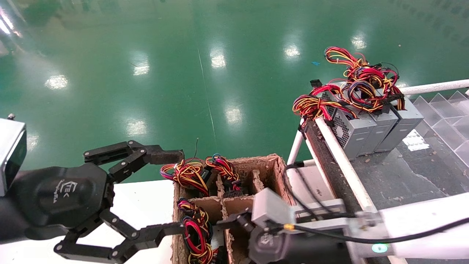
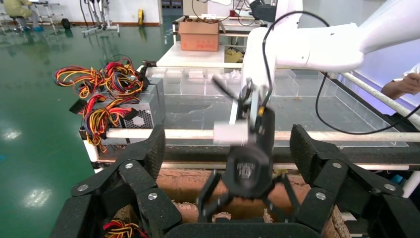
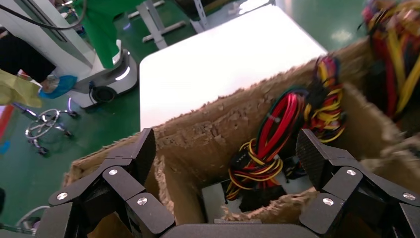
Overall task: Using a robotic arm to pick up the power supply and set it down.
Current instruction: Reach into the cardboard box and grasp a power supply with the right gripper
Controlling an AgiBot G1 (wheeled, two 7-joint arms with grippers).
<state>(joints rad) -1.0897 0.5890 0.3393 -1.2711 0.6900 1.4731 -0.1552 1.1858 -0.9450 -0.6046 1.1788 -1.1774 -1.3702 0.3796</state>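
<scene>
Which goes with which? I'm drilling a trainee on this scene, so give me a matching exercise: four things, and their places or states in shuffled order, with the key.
Things:
1. left gripper
2. right gripper
3. power supply
4. three grey boxes

Places or states:
A. side by side on the dark conveyor, wire bundles on top
B. open above the carton
C. in a carton cell, ungripped
D. open, at the carton's left side over the white table

Pairs: 1-D, 2-B, 3-C, 4-A
</scene>
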